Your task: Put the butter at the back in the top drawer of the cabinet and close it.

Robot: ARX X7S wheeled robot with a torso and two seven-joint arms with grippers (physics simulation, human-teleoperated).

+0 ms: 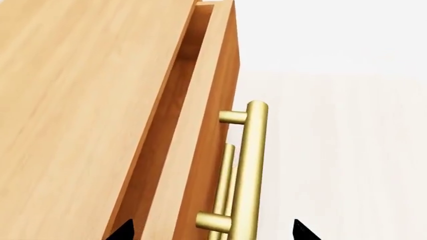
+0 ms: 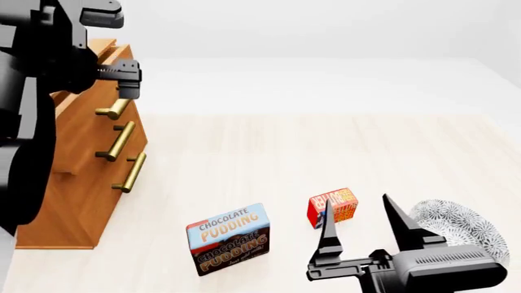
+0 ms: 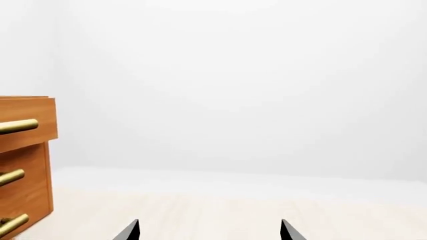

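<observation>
Head view: butter [image 2: 333, 206] lies on the floor at lower centre, right of the pudding box [image 2: 229, 239]. Right gripper [image 2: 366, 235]: jaws wide apart, holding nothing. Left gripper [image 2: 126, 85] sits at the handle [image 2: 113, 110]; jaws open. The head and left wrist views show the top drawer [image 1: 197, 150] slightly open in the cabinet [image 1: 73, 100].

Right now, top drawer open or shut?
Open, only partly. The top drawer front stands off the cabinet, a dark gap showing behind it. In the head view it juts past the lower drawers.
</observation>
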